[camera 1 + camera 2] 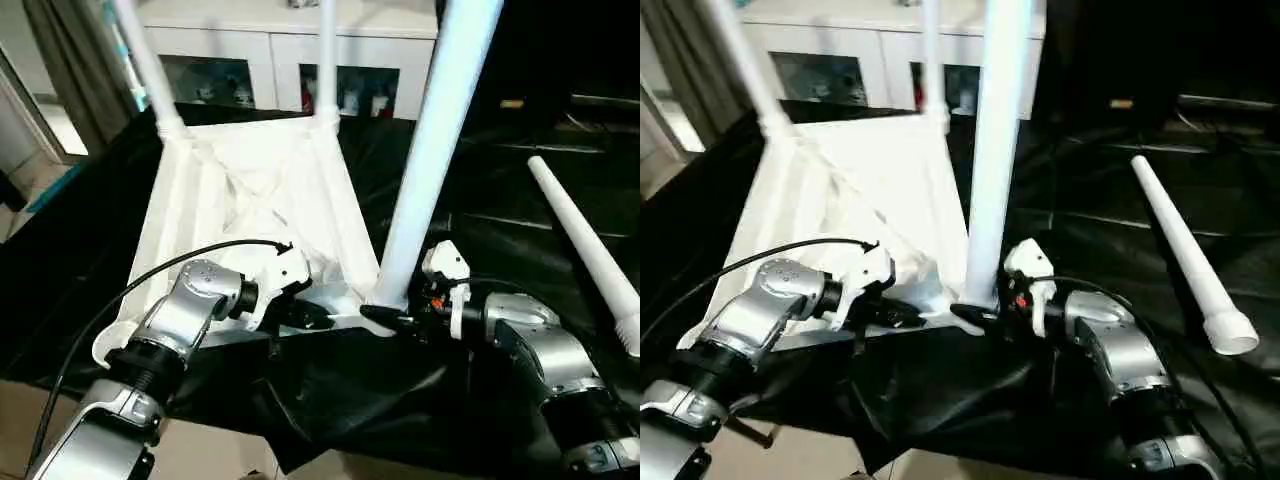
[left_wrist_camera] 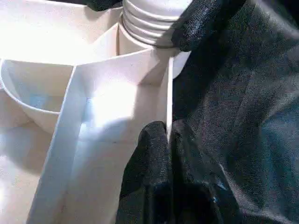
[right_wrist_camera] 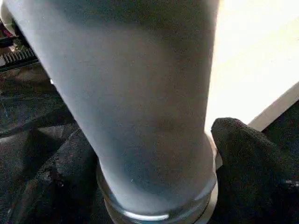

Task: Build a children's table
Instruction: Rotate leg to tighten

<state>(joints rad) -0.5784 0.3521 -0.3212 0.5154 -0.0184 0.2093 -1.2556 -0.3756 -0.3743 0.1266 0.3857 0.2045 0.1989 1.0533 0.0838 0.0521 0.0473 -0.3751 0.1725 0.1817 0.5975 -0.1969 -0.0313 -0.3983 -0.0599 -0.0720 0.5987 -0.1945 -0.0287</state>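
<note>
A: Now, right gripper [image 1: 392,318]: fingers apart round the near leg [image 1: 432,160] base; left gripper [image 1: 312,316] pinched together on the upturned tabletop [image 1: 250,190] rim.

B: Progress?

A: Three legs up; the fourth leg [image 1: 585,245] lies loose at three o'clock.

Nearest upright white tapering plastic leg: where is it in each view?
Left eye: the leg rises right of centre from the near corner.
Right eye: centre.
Left wrist: its threaded base, past the tabletop wall.
Right wrist: close up, centre.
Shared landmark: white ribbed tabletop.
</note>
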